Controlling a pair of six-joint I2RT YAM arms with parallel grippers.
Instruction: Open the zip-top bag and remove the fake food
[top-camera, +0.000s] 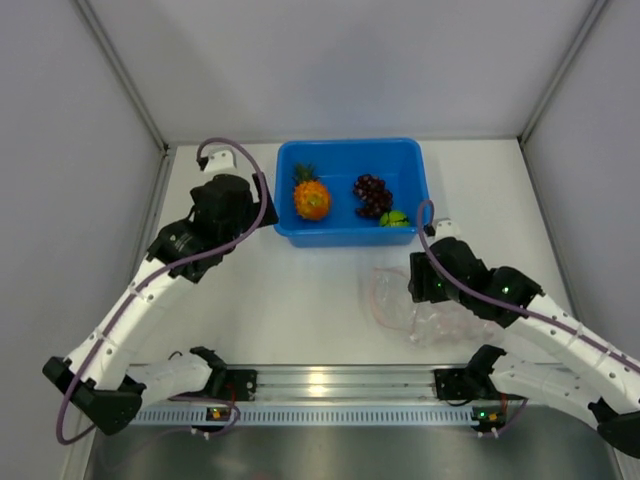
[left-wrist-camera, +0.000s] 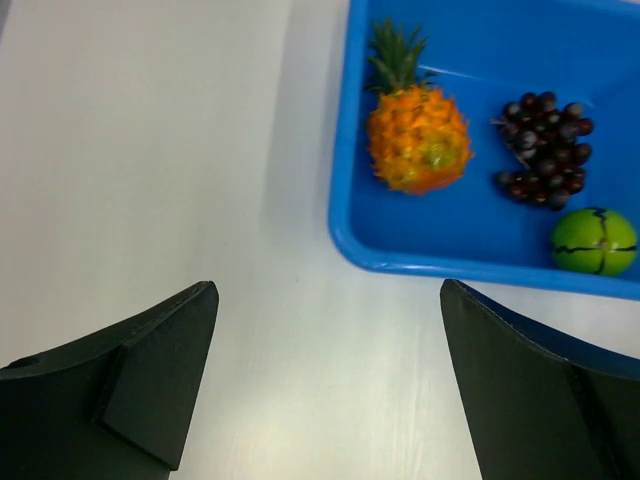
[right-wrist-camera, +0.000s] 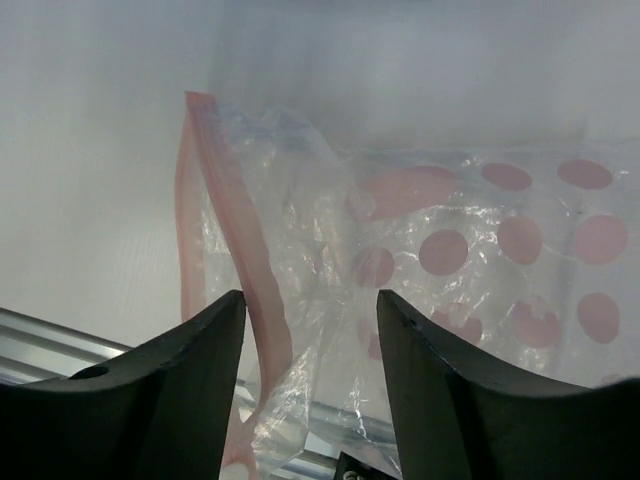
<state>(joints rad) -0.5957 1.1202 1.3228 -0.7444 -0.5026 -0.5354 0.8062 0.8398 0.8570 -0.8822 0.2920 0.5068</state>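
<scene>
left gripper: jaws spread wide, nothing between them. right gripper: jaws partly apart with a clear gap. the bag's edge runs through that gap but isn't pinched.

top view: bag lies flat on the white table, right of centre, just in front of the tub, with the right gripper over its far-left part. it's clear, crinkly film and looks empty. the pink zip strip curves along its left edge, and the long axis runs roughly left to right. the tub is a blue plastic rectangle with rounded corners, at the far middle of the table. inside it: pineapple, orange and bumpy, crown pointing to the far side; grapes, a dark purple knobbly cluster right of it; green fruit, round, in the near-right corner. a metal rail runs along the near edge. the left gripper sits just beside the tub's left wall.

left wrist: black wedge fingers over bare table, tub corner ahead to the right. all three pieces are apart from each other. the green fruit has dark seam lines.

right wrist: the film is wrinkled and glossy with pink dots on the right part. the zip strip runs from upper left down between the fingers, bending near the bottom.
</scene>
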